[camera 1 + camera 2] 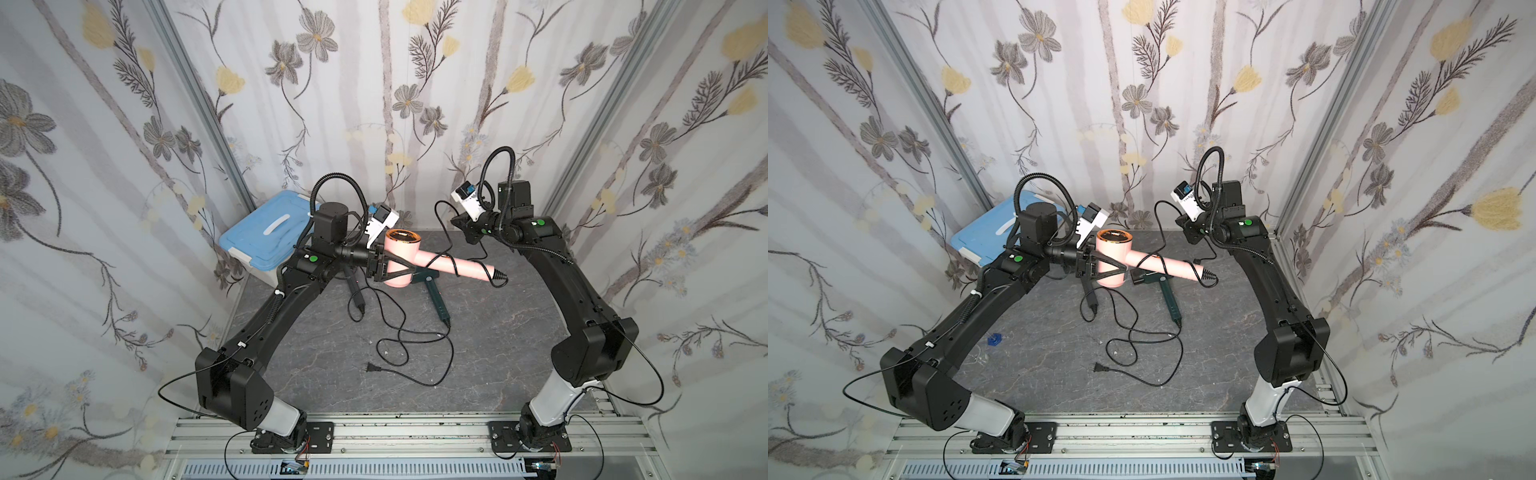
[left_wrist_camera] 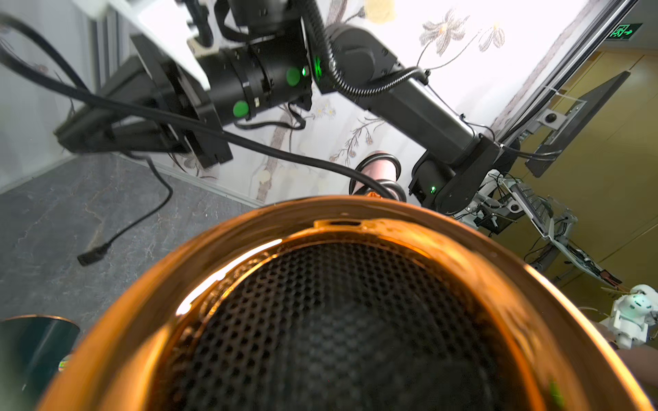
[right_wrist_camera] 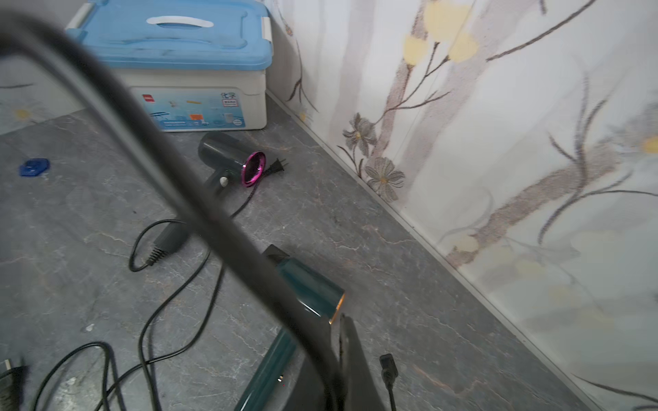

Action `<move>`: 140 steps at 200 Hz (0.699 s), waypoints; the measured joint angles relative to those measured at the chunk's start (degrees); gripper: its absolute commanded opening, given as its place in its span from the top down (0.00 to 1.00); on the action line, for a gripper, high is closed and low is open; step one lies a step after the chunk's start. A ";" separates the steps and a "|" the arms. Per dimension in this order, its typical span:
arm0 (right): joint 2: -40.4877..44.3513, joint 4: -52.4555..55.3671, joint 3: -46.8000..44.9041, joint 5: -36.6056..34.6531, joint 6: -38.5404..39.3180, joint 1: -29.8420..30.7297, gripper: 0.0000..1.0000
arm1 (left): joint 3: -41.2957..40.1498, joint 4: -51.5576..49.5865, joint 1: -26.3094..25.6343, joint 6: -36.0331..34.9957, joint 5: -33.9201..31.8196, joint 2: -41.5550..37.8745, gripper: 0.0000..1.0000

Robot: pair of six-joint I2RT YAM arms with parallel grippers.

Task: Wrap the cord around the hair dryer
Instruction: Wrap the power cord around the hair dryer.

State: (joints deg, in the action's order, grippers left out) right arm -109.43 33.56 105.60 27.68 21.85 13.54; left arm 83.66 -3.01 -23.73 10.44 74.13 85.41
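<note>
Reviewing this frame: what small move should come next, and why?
Probably carry the right gripper, jaws shut on the cord, once more around the handle of the pink hair dryer: loops already sit there, yet a free tail trails from the jaws.

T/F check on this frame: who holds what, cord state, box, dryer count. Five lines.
1. The left end effector grips the pink hair dryer by its head. True.
2. The right end effector is open and empty. False: it is shut on the cord.
3. The cord loops around the pink handle. True.
4. The box in the back corner has no lid. False: its blue lid is on.
5. Only one dryer is in view. False: a green hair dryer also lies on the table.
</note>
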 measured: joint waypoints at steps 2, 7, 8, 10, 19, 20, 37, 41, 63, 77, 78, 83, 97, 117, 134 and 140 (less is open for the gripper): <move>-0.13 -0.11 -0.22 0.61 -0.13 0.02 1.00 | -0.02 0.87 0.11 0.70 0.02 0.00 1.00; -0.39 -0.26 -0.76 1.79 -0.72 0.11 1.00 | -0.04 3.02 0.33 2.27 0.11 0.02 1.00; -0.42 -0.31 -0.85 1.99 -0.83 0.11 1.00 | -0.07 3.63 0.42 2.71 0.13 0.02 1.00; -0.48 -0.44 -1.09 2.49 -1.11 0.11 1.00 | -0.07 4.61 0.57 3.45 0.20 0.04 1.00; -0.68 -1.05 -2.73 4.70 -1.88 0.11 1.00 | -0.07 9.22 1.11 6.64 0.35 0.33 1.00; -0.68 -1.16 -2.89 4.85 -1.97 0.11 1.00 | -0.07 9.62 1.16 6.93 0.37 0.37 1.00; -0.59 -3.39 -6.95 7.85 -4.04 0.26 1.00 | 0.50 18.53 2.29 14.16 0.72 1.97 1.00; -0.44 -3.96 -8.13 8.35 -4.50 0.33 1.00 | 0.79 20.72 2.62 15.98 0.35 2.58 1.00; 1.22 -7.58 -15.21 10.99 -7.52 0.90 1.00 | 2.54 29.46 4.00 24.50 -1.64 5.68 1.00; 2.47 -10.12 -18.93 12.28 -9.27 1.38 1.00 | 3.67 33.18 4.68 28.50 -3.30 7.34 1.00; 2.51 -10.25 -19.08 12.35 -9.38 1.42 1.00 | 3.76 33.44 4.74 28.85 -3.48 7.48 1.00; 2.97 -11.19 -20.22 12.76 -10.05 1.62 1.00 | 4.04 34.18 4.94 29.79 -4.17 7.87 1.00; 4.28 -13.81 -23.32 13.31 -11.56 2.36 1.00 | 4.55 35.80 5.53 31.91 -6.29 8.79 1.00; 6.49 -17.59 -28.09 13.92 -13.70 3.45 1.00 | 4.61 36.20 6.54 33.59 -9.49 9.31 1.00; 8.57 -20.76 -32.57 14.69 -15.76 4.20 1.00 | 4.07 36.20 8.00 34.53 -12.50 9.35 1.00; 9.38 -21.75 -33.97 14.78 -16.46 4.44 1.00 | 3.80 36.15 8.52 34.62 -13.73 9.35 1.00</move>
State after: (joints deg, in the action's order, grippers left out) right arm -100.05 11.81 71.64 42.46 5.39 17.98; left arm 87.46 33.15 -15.20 45.06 60.40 94.76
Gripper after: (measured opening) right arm 0.078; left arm 0.752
